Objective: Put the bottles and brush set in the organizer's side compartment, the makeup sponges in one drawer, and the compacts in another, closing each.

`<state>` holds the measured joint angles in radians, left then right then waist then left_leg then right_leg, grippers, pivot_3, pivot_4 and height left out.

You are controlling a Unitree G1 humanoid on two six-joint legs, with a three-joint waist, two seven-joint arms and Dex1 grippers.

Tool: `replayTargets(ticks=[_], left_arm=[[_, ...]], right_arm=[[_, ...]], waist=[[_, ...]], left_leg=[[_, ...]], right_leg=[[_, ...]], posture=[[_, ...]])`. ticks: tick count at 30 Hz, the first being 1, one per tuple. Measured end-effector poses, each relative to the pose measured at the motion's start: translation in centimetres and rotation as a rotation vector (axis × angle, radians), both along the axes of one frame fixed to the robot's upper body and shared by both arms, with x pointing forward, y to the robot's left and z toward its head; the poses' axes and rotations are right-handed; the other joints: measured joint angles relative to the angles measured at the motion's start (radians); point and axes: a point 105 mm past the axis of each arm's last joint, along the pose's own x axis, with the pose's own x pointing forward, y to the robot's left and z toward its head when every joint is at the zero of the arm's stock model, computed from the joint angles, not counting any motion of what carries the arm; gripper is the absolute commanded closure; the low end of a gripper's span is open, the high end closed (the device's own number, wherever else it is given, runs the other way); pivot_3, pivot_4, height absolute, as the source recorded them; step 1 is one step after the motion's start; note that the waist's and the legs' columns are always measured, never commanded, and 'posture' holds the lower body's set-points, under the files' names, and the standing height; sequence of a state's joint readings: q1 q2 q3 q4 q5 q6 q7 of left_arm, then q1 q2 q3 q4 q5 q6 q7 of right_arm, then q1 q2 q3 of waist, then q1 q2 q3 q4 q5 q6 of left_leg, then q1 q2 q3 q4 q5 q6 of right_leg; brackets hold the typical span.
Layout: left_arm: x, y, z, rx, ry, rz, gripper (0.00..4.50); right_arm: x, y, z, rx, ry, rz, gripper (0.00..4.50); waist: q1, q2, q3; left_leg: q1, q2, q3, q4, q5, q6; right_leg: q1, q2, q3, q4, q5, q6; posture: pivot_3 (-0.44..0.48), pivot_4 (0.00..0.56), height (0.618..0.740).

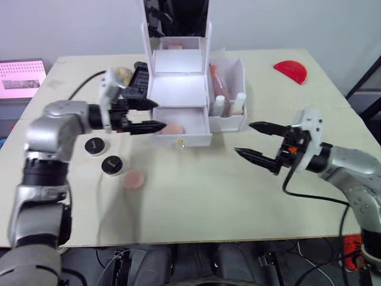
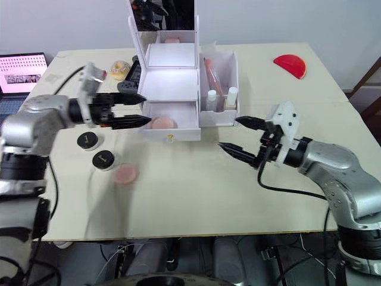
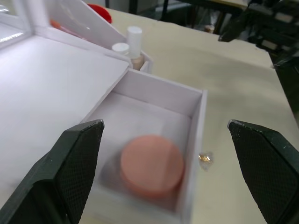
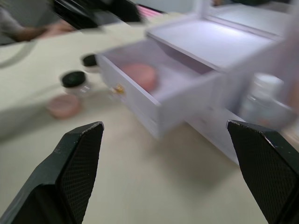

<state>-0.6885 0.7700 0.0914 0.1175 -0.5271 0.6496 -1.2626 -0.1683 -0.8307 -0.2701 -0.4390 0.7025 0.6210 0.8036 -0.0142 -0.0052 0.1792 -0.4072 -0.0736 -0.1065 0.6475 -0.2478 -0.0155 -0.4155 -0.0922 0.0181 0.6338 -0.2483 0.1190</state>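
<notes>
The left gripper (image 1: 153,115) hangs at the open drawer (image 1: 181,132), jaws wide and empty, over a pink sponge (image 3: 152,164) inside. The right gripper (image 1: 255,141) hovers over the surface (image 1: 226,196), jaws wide, empty.

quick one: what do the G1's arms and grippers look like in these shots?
Both arms are rounded silver-grey metal shells with black joint bands. The left gripper and right gripper each carry two tapered black fingers with a cross-hatched texture on a white bracket. A black cable loops beneath the right forearm.
</notes>
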Motion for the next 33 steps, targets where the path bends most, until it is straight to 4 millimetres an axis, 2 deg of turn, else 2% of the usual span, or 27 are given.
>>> replayTargets(ticks=[3, 6, 10, 13, 17, 20, 28, 31, 33], left_arm=[[-1.5, 4.1, -1.1, 0.011, 0.042, 0.135, 0.03], [-3.2, 8.7, -3.3, 0.061, 0.094, 0.311, 0.03], [-5.7, 14.7, -5.8, 0.077, 0.129, 0.575, 0.03], [-7.8, 18.5, -6.0, 0.116, 0.108, 0.724, 0.03], [-10.5, 22.3, -6.4, 0.169, 0.102, 0.862, 0.03], [-11.6, 23.4, -7.2, 0.184, 0.119, 0.898, 0.03], [-11.8, 23.3, -7.1, 0.193, 0.097, 0.900, 0.03], [-11.5, 22.5, -6.9, 0.188, 0.074, 0.883, 0.03], [-11.0, 21.1, -6.9, 0.171, 0.060, 0.849, 0.03]], right_arm=[[0.0, -2.9, -0.5, -0.032, 0.018, -0.095, 0.00], [0.0, -5.4, -0.5, -0.054, 0.012, -0.179, 0.00], [-0.8, -8.8, -1.6, -0.054, 0.048, -0.273, 0.00], [-1.8, -11.0, -2.5, -0.054, 0.082, -0.319, 0.00], [-2.5, -12.9, -3.2, -0.057, 0.108, -0.352, 0.00], [-2.6, -13.3, -3.4, -0.071, 0.111, -0.359, 0.00], [-3.2, -14.3, -3.3, -0.067, 0.120, -0.390, 0.00], [-3.3, -14.1, -2.9, -0.071, 0.127, -0.383, 0.00], [-3.1, -13.1, -2.2, -0.064, 0.116, -0.352, 0.00]], waist=[[-0.002, 0.000, 0.000], [0.000, 0.001, 0.000], [0.010, 0.000, 0.000], [0.020, 0.000, 0.000], [0.025, 0.001, -0.001], [0.028, 0.001, -0.001], [0.026, 0.001, -0.001], [0.025, 0.002, -0.001], [0.025, 0.002, -0.001]], left_leg=[[0.000, 0.000, 0.001, 0.000, 0.000, 0.000], [0.001, 0.000, 0.001, -0.001, 0.000, 0.000], [0.001, 0.000, 0.000, -0.001, 0.000, 0.000], [0.001, 0.000, 0.001, -0.001, 0.000, 0.000], [0.002, 0.000, 0.001, -0.001, 0.000, 0.000], [0.001, 0.000, 0.001, -0.001, 0.000, 0.000], [0.001, 0.001, 0.001, -0.002, -0.001, 0.000], [0.001, 0.001, 0.001, -0.002, -0.001, 0.000], [0.001, 0.001, 0.001, -0.002, -0.001, 0.000]], right_leg=[[0.000, 0.000, 0.001, 0.000, 0.000, 0.000], [0.000, -0.001, 0.001, 0.000, 0.000, 0.000], [0.002, -0.004, 0.001, -0.001, 0.000, -0.001], [0.002, -0.005, 0.001, -0.003, -0.001, -0.003], [0.003, -0.006, 0.001, -0.004, -0.002, -0.005], [0.003, -0.006, 0.001, -0.004, -0.002, -0.005], [0.002, -0.006, 0.001, -0.004, -0.002, -0.005], [0.002, -0.006, 0.001, -0.004, -0.002, -0.005], [0.002, -0.006, 0.001, -0.004, -0.002, -0.005]], posture=[[0.000, 0.150, 0.740], [0.000, 0.150, 0.740], [0.000, 0.150, 0.740], [0.000, 0.150, 0.740], [0.000, 0.150, 0.740], [0.000, 0.150, 0.740], [0.000, 0.150, 0.740], [0.000, 0.150, 0.740], [0.000, 0.150, 0.740]])
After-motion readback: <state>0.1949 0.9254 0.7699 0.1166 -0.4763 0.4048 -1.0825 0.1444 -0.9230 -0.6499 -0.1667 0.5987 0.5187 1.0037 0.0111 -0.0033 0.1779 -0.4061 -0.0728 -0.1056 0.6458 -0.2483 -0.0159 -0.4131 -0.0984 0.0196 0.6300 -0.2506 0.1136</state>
